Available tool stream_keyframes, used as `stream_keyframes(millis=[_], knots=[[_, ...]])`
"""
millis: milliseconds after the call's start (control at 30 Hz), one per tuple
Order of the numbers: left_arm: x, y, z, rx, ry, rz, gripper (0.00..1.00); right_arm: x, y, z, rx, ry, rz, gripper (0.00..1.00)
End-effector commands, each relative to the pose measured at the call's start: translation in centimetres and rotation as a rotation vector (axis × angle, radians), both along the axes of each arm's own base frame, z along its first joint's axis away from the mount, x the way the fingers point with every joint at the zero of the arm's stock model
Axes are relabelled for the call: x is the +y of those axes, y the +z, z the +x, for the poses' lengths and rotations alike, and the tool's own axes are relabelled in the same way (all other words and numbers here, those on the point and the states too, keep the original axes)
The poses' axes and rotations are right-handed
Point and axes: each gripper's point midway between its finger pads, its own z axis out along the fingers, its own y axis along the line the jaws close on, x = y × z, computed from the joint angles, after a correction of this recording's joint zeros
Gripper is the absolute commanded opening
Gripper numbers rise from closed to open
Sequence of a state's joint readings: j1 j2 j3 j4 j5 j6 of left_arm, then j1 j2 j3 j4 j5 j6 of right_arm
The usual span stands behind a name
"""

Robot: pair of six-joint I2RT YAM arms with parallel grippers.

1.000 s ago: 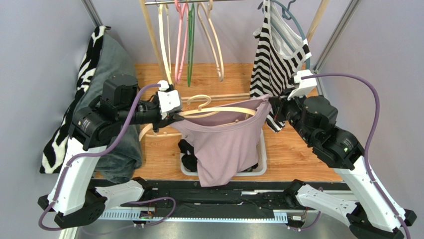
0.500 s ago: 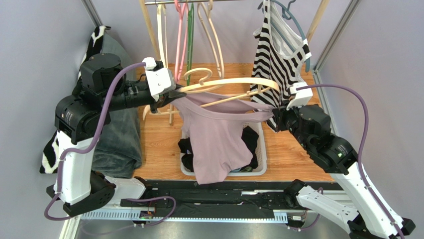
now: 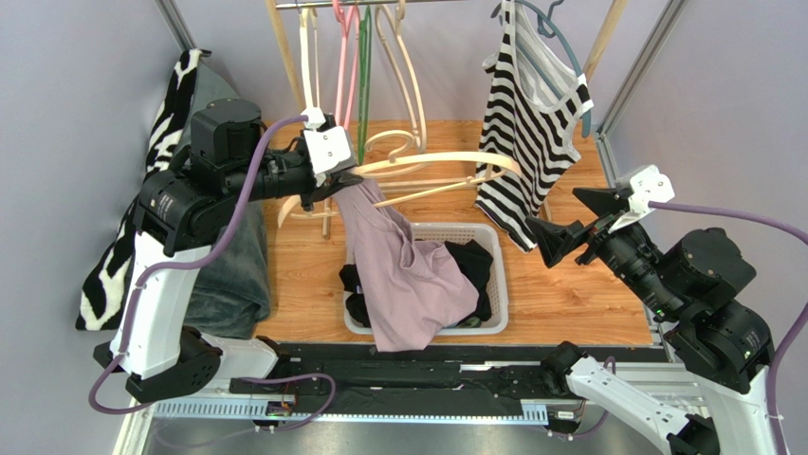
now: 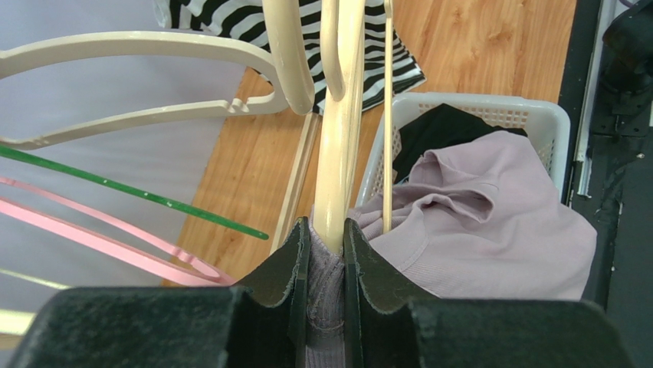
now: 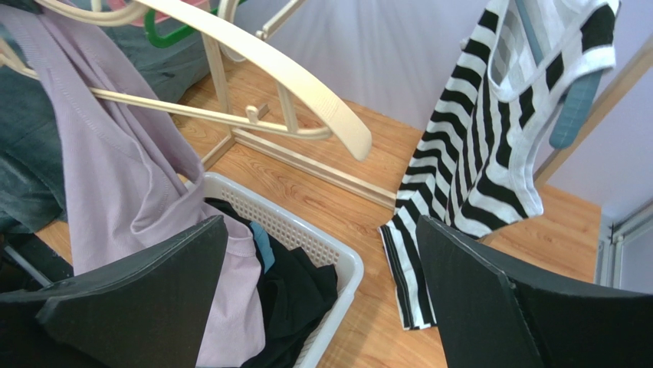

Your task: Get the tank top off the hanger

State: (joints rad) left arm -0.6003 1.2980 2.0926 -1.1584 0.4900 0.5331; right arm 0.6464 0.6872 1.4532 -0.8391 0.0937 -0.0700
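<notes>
One held hanger [image 3: 446, 166], one lilac tank top [image 3: 403, 275], one basket [image 3: 500, 284].
My left gripper [image 3: 346, 180] clamps hanger and tank top above the basket; fabric drapes into it. My right gripper [image 3: 569, 220] stands wide, empty.

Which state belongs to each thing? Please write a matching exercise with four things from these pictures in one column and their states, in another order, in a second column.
Things:
1. mauve tank top
2. cream wooden hanger
3. black-and-white striped top
4. right gripper

States:
A. open and empty
B. hangs at the back right, untouched
C. clamped at one end by the left gripper
D. droops into the white plastic basket

Pairs: 1-D, 2-C, 3-B, 4-A
</notes>
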Motion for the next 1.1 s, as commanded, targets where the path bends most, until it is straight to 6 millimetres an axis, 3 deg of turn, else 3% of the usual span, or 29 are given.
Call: stream_keyframes(millis=[0, 67, 167, 233, 333, 433, 533, 733, 800, 933, 1067], knots=[[-1.1, 1.3, -1.6, -0.023, -0.099, -0.059, 0.0, 1.5, 2.4, 0.5, -0.082, 0.075, -0.042, 1.0], [-1.6, 0.0, -2.6, 0.001, -0.166, -0.027, 0.0, 4.0, 2.8, 0.1, -0.09, 0.204, -0.061, 1.0], [-2.1, -2.8, -5.7, 0.077, -0.306, 0.027, 0.0, 6.9, 2.2, -0.2, -0.081, 0.36, -0.107, 1.0], [-2.4, -4.3, -7.0, 0.101, -0.363, 0.058, 0.0, 7.7, 2.2, -0.4, -0.083, 0.411, -0.119, 1.0], [-2.1, -5.1, -7.7, 0.094, -0.388, 0.076, 0.0, 9.0, 1.8, -1.6, -0.089, 0.529, -0.143, 1.0], [-2.0, -5.1, -7.6, 0.095, -0.383, 0.079, 0.0, 10.5, 0.9, -4.8, -0.043, 0.737, -0.15, 0.9], [-2.0, -5.0, -7.7, 0.096, -0.382, 0.075, 0.0, 11.0, -0.3, -6.0, 0.038, 0.816, -0.147, 0.75], [-2.0, -5.4, -8.1, 0.1, -0.402, 0.08, 0.0, 11.6, -1.2, -8.1, 0.084, 0.925, -0.092, 0.75], [-2.1, -5.2, -8.7, 0.097, -0.428, 0.067, 0.0, 11.7, -1.2, -8.2, 0.091, 0.932, -0.082, 0.74], [-2.1, -4.8, -8.8, 0.102, -0.425, 0.057, 0.0, 12.1, -2.3, -7.7, 0.159, 0.934, -0.087, 0.62], [-2.1, -4.6, -8.9, 0.107, -0.428, 0.047, 0.0, 12.3, -3.2, -6.7, 0.201, 0.895, -0.104, 0.59]])
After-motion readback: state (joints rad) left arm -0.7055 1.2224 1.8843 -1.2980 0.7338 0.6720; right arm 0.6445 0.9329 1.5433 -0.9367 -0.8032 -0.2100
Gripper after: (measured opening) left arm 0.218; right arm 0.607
